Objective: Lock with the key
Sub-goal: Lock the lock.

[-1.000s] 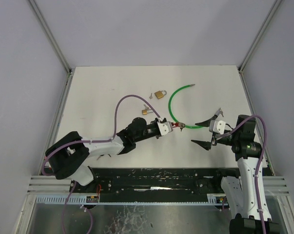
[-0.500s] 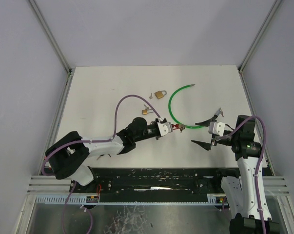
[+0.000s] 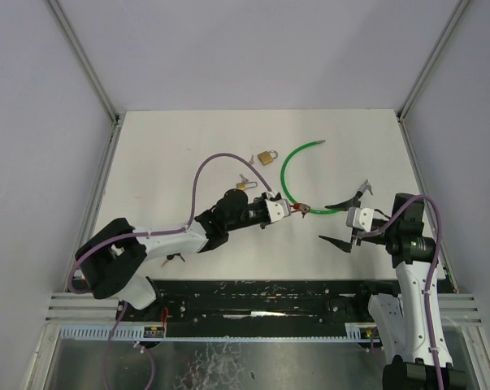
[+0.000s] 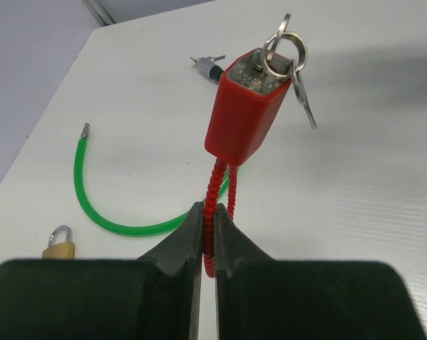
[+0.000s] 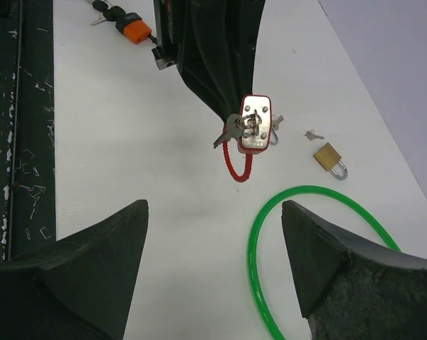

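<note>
The right arm [image 3: 411, 244] holds its jaws wide apart, facing the red lock [image 4: 241, 113]. The left arm [image 3: 228, 215] has its jaws clamped on the lock's ribbed cable, holding it above the surface [image 3: 188, 146], key [image 4: 302, 92] in its end. Beyond lie a green cable [image 3: 285, 175] and a padlock [image 3: 266, 157].

The overhead camera looks down from above the near edge onto the whole worktop [image 3: 188, 146]. The wrist cameras sit low and close: that on the left hand [image 4: 207, 212] looks out past the red lock [image 4: 245, 106], and that on the right hand [image 5: 214, 205] faces it from the opposite side. All three share the green cable [image 3: 285, 175].
</note>
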`<state>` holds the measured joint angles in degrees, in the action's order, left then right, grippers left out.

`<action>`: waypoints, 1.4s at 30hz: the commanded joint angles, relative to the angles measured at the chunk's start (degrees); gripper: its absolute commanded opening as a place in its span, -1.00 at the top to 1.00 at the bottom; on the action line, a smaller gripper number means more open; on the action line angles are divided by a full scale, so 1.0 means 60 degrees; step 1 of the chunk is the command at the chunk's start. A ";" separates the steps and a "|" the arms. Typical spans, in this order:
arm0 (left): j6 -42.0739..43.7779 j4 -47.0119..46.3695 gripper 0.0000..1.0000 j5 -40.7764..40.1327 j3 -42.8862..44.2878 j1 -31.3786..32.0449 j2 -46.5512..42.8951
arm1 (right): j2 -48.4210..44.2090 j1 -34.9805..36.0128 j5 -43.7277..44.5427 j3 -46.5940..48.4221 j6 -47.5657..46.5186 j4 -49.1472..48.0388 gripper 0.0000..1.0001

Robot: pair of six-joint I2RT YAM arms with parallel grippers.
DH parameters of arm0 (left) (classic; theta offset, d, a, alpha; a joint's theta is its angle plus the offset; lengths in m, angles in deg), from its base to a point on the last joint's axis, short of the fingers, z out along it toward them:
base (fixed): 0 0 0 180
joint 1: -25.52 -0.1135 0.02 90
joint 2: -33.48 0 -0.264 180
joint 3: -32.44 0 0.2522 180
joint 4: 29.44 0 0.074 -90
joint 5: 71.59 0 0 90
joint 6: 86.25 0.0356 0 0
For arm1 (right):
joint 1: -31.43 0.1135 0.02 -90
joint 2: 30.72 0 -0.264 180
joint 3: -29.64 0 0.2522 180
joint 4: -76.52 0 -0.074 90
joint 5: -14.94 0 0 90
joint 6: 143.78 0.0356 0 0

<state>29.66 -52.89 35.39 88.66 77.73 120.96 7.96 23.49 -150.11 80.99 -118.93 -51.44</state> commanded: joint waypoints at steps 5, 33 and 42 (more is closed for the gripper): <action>0.0546 0.0288 1.00 0.0226 0.0313 -0.0503 -0.0446 | 0.0079 -0.0039 0.0013 -0.0045 -0.1348 0.0515 -0.66; 0.3558 0.3939 0.99 0.0292 0.2405 -0.0257 0.1244 | 0.1373 -0.0038 -0.0048 0.0560 -0.4239 0.1249 -0.08; 0.4205 0.3961 0.99 -0.0304 0.2167 0.0449 0.1370 | 0.1744 0.0821 0.0488 -0.0109 -0.3853 0.0164 0.17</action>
<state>51.35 -27.58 36.26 102.21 79.10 128.61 18.38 25.61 -147.07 81.58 -145.02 -45.69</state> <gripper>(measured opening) 0.026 0.448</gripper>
